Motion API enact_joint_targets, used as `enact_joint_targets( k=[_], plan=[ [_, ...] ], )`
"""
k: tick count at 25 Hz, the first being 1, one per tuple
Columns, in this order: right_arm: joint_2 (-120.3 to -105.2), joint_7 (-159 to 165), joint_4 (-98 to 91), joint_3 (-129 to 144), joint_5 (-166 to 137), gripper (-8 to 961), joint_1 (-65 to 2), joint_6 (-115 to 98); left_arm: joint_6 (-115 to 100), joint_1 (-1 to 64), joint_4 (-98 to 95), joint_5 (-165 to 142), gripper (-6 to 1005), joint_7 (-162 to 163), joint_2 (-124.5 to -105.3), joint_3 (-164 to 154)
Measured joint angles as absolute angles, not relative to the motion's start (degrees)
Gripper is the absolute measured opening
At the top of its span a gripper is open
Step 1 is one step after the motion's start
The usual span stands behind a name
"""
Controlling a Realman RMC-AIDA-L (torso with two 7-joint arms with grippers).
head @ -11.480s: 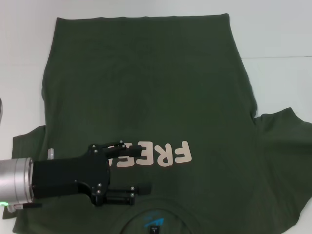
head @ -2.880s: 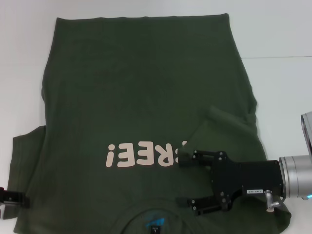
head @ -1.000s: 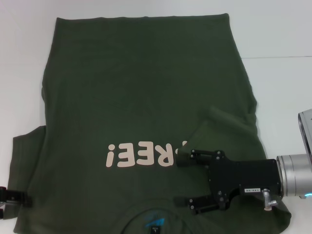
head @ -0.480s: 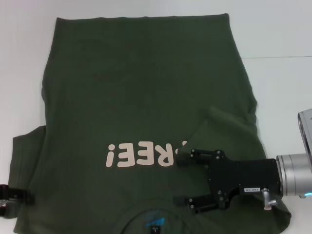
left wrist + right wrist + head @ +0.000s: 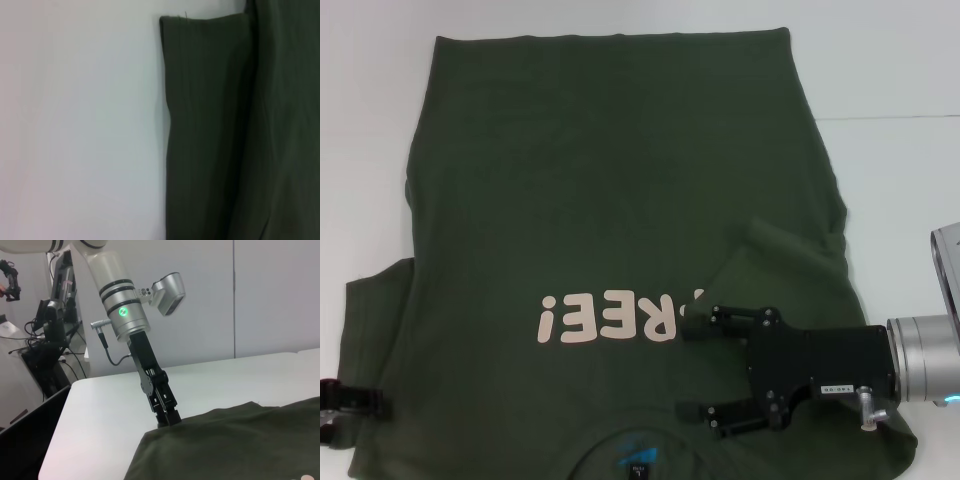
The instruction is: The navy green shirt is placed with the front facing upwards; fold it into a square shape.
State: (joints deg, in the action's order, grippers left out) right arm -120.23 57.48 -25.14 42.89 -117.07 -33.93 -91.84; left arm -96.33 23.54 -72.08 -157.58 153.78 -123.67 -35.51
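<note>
Head view shows the navy green shirt (image 5: 620, 200) lying flat on the white table (image 5: 880, 60), front side up, and it covers most of the picture. Its cloth is dark olive green and looks like plain cotton. The hem is at the far side and the collar is at the near edge, so the print is seen upside down. The print is pale pink and it reads "FREE!" (image 5: 615, 315), but its first letter is mostly hidden under the folded right sleeve. Inside the collar there is a small label (image 5: 635, 462) with a blue mark; the writing on it is too small to read.

On the robot's left side the short sleeve (image 5: 375, 330) lies spread on the table. On the right side the sleeve is turned inward over the body of the shirt, with a raised fold (image 5: 780, 245) near the chest.

The right gripper (image 5: 700, 365) is above this folded part, just beside the print. Its two black fingers (image 5: 720, 313) stand apart and no cloth is between them, so it has released. A small white sticker on its black body is not readable.

The left gripper (image 5: 355, 402) is at the edge of the left sleeve, low on the cloth (image 5: 166, 416). Whether it pinches the sleeve I cannot tell.
</note>
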Motion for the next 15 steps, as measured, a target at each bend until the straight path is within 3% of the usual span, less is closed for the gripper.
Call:
enact_joint_targets(
  k=[15],
  plan=[
    [-120.23,57.5,-25.1,42.9,-117.1,927,-33.9,-91.8,-95.8,23.6,-72.2,-158.2,872,154.0,-123.40,-35.3]
  ],
)
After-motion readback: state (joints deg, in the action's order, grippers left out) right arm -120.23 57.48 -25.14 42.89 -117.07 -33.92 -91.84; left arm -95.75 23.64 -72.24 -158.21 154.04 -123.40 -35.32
